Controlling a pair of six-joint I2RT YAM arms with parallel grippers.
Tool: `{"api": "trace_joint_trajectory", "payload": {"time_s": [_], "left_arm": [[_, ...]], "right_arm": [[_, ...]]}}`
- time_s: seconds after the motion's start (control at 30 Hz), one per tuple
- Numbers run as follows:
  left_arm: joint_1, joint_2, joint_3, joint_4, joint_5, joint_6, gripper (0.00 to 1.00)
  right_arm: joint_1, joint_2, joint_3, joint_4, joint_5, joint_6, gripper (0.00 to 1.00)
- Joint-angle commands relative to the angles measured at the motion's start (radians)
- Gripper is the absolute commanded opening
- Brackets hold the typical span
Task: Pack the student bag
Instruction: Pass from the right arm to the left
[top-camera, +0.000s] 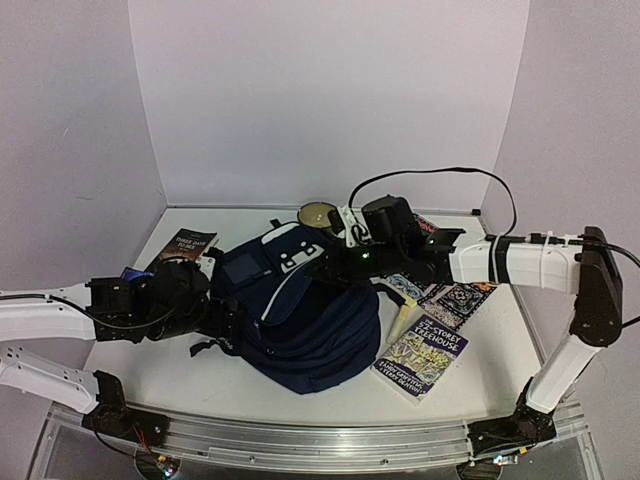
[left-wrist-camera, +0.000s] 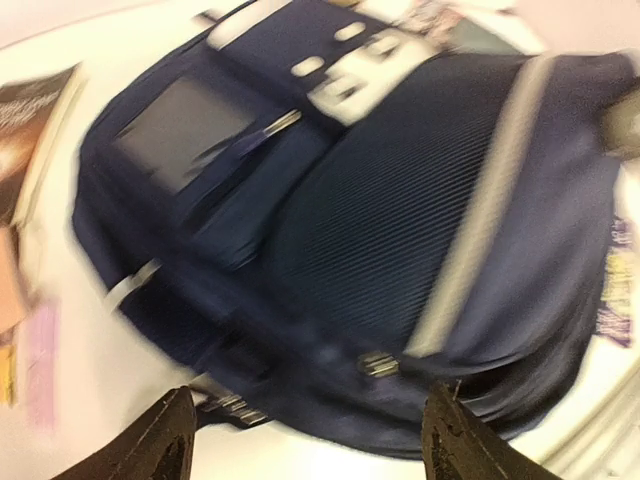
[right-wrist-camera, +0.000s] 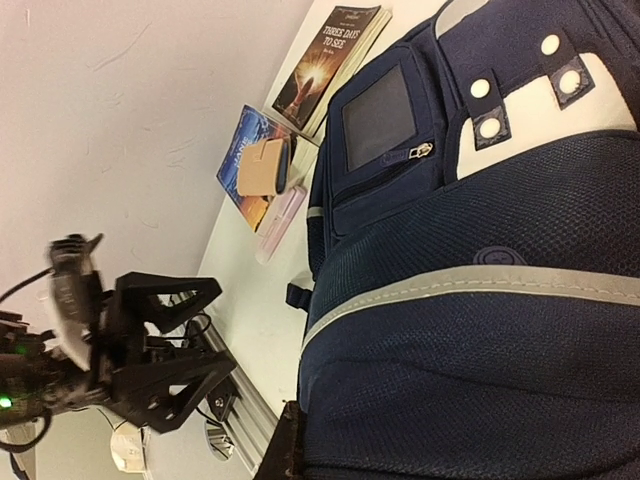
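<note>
Left gripper (left-wrist-camera: 310, 392): fingers spread wide, nothing between them.
Student bag (top-camera: 320, 320): lying flat just ahead of the left gripper and beneath the right gripper.
Right gripper (top-camera: 308, 265): jaws closed over the bag's top end; cannot tell whether fabric is pinched.
Brown book (top-camera: 188, 245): beyond the left gripper, beside the bag.

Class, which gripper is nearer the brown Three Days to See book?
Left. The left gripper is at the near-left edge of the student bag, a little short of the book; the right gripper is over the bag's white patch, farther right.
</note>
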Motion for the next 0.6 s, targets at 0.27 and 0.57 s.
{"api": "trace_joint_trajectory", "payload": {"time_s": [0.27,0.57], "left_arm": [[-0.118,0.244,0.178,0.216,-0.016,0.214,0.88],[-0.152,0.366,0.247,0.215,-0.244,0.288,0.87]], "right_arm": [[0.002,-0.001,0.060,0.065,0.002,0.025,0.00],[0.002,0.002,0.049,0.065,-0.010,0.038,0.00]]}}
